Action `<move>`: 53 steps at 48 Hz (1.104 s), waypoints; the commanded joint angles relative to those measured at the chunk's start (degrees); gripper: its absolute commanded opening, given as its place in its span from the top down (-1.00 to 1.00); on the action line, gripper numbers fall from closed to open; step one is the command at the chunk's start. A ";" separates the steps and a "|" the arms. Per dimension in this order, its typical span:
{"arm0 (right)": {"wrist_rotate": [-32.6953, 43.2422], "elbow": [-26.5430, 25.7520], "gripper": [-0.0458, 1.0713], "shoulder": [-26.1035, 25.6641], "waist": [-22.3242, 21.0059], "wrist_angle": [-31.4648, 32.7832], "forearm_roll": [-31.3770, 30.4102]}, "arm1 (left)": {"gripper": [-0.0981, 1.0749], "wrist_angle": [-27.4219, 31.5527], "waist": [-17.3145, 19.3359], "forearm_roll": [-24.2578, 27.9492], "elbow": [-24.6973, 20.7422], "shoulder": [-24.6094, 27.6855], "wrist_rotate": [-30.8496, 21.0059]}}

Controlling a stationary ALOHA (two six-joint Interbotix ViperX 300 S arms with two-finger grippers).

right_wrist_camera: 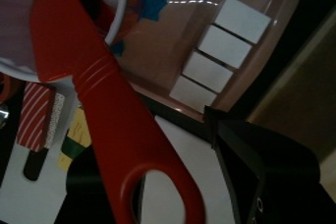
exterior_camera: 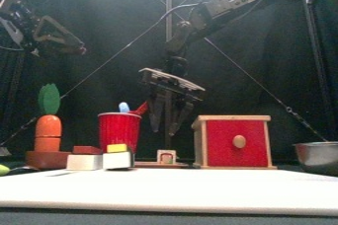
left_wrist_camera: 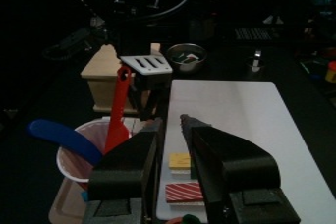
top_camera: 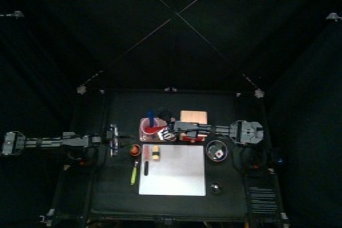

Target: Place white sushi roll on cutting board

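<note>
Across the table's front lies the cutting board (exterior_camera: 199,191), one flat white rectangle and the biggest light thing here. The white sushi roll is not on the part of it that shows.

Of the two arms, the right one reaches in from the right and hangs its right gripper (exterior_camera: 166,125) pointing down, jaws wide apart and empty. The left gripper (left_wrist_camera: 160,140) is held high at the left side with its jaws also apart and nothing between them. It is well off from the roll, so the right arm is much the nearer.

The white sushi roll (exterior_camera: 166,156) sits just behind the board's far edge, between the red cup (exterior_camera: 119,130) and the red box (exterior_camera: 234,140), almost straight below the right gripper. It is long, with a clear long axis, and seems to turn a flat face to the front. I judge the coming move to be a short drop, then a carry toward the front.

Counted:
- one cutting board
- one red box
- one red cup, holding one red spatula (left_wrist_camera: 120,110) and one blue one
- one toy carrot (exterior_camera: 49,130)
- one metal bowl (exterior_camera: 317,155)
- one red-topped piece (left_wrist_camera: 184,191)
- one yellow piece (left_wrist_camera: 180,159)
- one white roll
</note>
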 commanded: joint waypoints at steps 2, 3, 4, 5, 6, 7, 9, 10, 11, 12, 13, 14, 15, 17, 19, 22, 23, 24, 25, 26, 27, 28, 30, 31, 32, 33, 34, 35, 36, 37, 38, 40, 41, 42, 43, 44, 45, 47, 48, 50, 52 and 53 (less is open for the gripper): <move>2.55 -1.93 -0.53 -1.05 -0.35 0.35 -1.41 | -0.30 -0.26 0.09 0.18 -0.88 0.09 0.00; 2.99 -1.85 -0.53 -1.05 -0.35 0.44 -1.67 | -0.30 -0.18 0.09 0.26 -0.97 0.09 0.00; 3.25 -1.76 -0.53 -1.05 -0.35 0.53 -1.76 | -0.30 -0.26 0.09 0.26 -0.97 0.09 0.00; 3.43 -1.67 -0.53 -1.05 -0.35 0.79 -1.76 | -0.30 -0.18 0.09 0.26 -0.97 0.09 0.00; 3.52 -1.58 -0.53 -1.05 -0.35 0.97 -1.76 | -0.30 -0.26 0.09 0.26 -1.05 0.09 0.00; 3.60 -1.49 -0.53 -1.05 -0.35 1.14 -1.67 | -0.30 -0.26 0.09 0.26 -0.97 0.09 0.00; 3.69 -1.41 -0.53 -0.97 -0.35 1.23 -1.32 | -0.30 -0.18 0.09 0.26 -0.97 0.09 0.00; 3.69 -1.49 -0.54 -0.88 -0.35 1.23 -1.05 | -0.30 -0.18 0.09 0.26 -1.05 0.09 0.00; 3.78 -1.67 -0.54 -0.70 -0.35 1.32 -0.70 | -0.30 -0.26 0.09 0.26 -0.97 0.09 0.00; 3.78 -1.76 -0.55 -0.53 -0.35 1.32 -0.44 | -0.30 -0.26 0.09 0.26 -1.05 0.09 0.00; 3.87 -1.85 -0.55 -0.35 -0.35 1.41 -0.18 | -0.30 -0.26 0.09 0.26 -1.05 0.09 0.00; 3.87 -1.93 -0.55 -0.18 -0.35 1.41 0.18 | -0.30 -0.18 0.09 0.26 -1.14 0.09 0.00; 3.96 -2.11 -0.55 0.00 -0.44 1.49 0.70 | -0.30 -0.18 0.00 0.26 -1.23 0.09 0.09; 4.75 -2.46 -0.55 0.44 -0.44 1.58 1.14 | -0.30 -0.26 0.09 0.26 -1.32 0.09 0.09; 5.71 -2.64 -0.55 0.79 -0.44 1.76 1.23 | -0.30 -0.26 0.09 0.26 -1.41 0.09 0.09; 7.29 -2.99 -0.55 1.05 -0.44 2.37 0.88 | -0.30 -0.53 0.00 0.26 -1.49 0.09 0.09; 7.82 -3.08 -0.55 1.14 -0.53 2.81 0.62 | -0.30 -0.53 0.00 0.26 -1.58 0.09 0.09; 7.65 -3.16 -0.55 1.14 -0.35 3.08 0.35 | -0.30 -0.53 -0.09 0.26 -1.67 0.09 0.09; 8.17 -3.34 -0.55 1.14 -0.18 3.34 0.09 | -0.30 -0.53 -0.18 0.26 -1.67 0.09 0.09; 8.26 -3.43 -0.55 1.32 -0.09 3.60 -0.09 | -0.30 -0.53 -0.26 0.26 -1.67 0.09 0.09; 8.35 -3.60 -0.55 1.41 -0.09 3.69 -0.18 | -0.30 -0.53 -0.26 0.26 -1.67 0.09 0.09; 8.26 -3.69 -0.55 1.49 -0.09 3.69 -0.18 | -0.30 -0.53 -0.35 0.35 -1.67 0.09 0.09; 8.35 -3.87 -0.55 1.76 -0.09 3.78 -0.18 | -0.30 -0.62 -0.26 0.62 -1.67 0.09 0.09; 8.35 -3.87 -0.55 1.67 -0.09 3.78 -0.18 | -0.30 -0.53 -0.35 0.79 -1.67 0.09 0.09; 8.44 -3.96 -0.55 1.67 -0.09 3.87 -0.18 | -0.30 -0.62 -0.35 0.97 -1.67 0.09 0.09; 8.44 -4.04 -0.55 1.67 -0.09 3.78 -0.09 | -0.30 -0.62 -0.35 1.14 -1.67 0.09 0.09; 8.44 -4.13 -0.55 1.67 -0.09 3.69 0.00 | -0.30 -0.62 -0.35 1.32 -1.67 0.09 0.09; 8.44 -4.31 -0.55 1.67 -0.09 3.69 0.09 | -0.30 -0.62 -0.35 1.58 -1.67 0.09 0.09; 8.44 -4.39 -0.55 1.76 -0.09 3.69 0.18 | -0.30 -0.62 -0.35 1.67 -1.67 0.09 0.09; 8.44 -4.57 -0.55 1.76 -0.09 3.69 0.26 | -0.30 -0.62 -0.35 1.76 -1.67 0.09 0.00; 8.44 -4.66 -0.55 1.76 -0.09 3.78 0.26 | -0.30 -0.62 -0.44 1.76 -1.67 0.09 0.00; 8.44 -5.01 -0.55 1.85 -0.09 3.69 0.26 | -0.30 -0.62 -0.44 1.76 -1.67 0.09 0.00; 8.44 -5.19 -0.55 2.02 -0.09 3.69 0.18 | -0.30 -0.62 -0.44 1.76 -1.67 0.09 -0.09; 8.44 -5.54 -0.55 2.11 -0.09 3.69 0.18 | -0.30 -0.62 -0.44 1.76 -1.67 0.09 -0.09; 8.53 -5.71 -0.55 2.46 -0.09 3.78 0.00 | -0.30 -0.62 -0.44 1.67 -1.67 0.09 -0.09; 8.53 -6.06 -0.55 2.72 -0.09 3.78 -0.18 | -0.30 -0.62 -0.44 1.67 -1.67 0.09 -0.09; 8.44 -6.33 -0.55 2.90 0.00 3.78 -0.35 | -0.30 -0.62 -0.44 1.67 -1.67 0.09 -0.09; 8.44 -6.86 -0.55 3.34 -0.09 3.78 -0.97 | -0.30 -0.70 -0.44 1.67 -1.67 0.09 -0.09; 8.53 -7.21 -0.55 3.52 0.00 3.87 -1.32 | -0.30 -0.62 -0.44 1.67 -1.67 0.09 -0.09; 8.53 -7.91 -0.55 3.78 0.00 3.96 -1.85 | -0.30 -0.62 -0.44 1.76 -1.67 0.09 -0.09; 8.53 -8.44 -0.55 4.13 0.00 4.13 -2.37 | -0.30 -0.70 -0.44 1.76 -1.67 0.09 0.00; 8.53 -8.70 -0.55 4.22 -0.09 4.13 -2.81 | -0.30 -0.70 -0.44 1.76 -1.67 0.09 0.00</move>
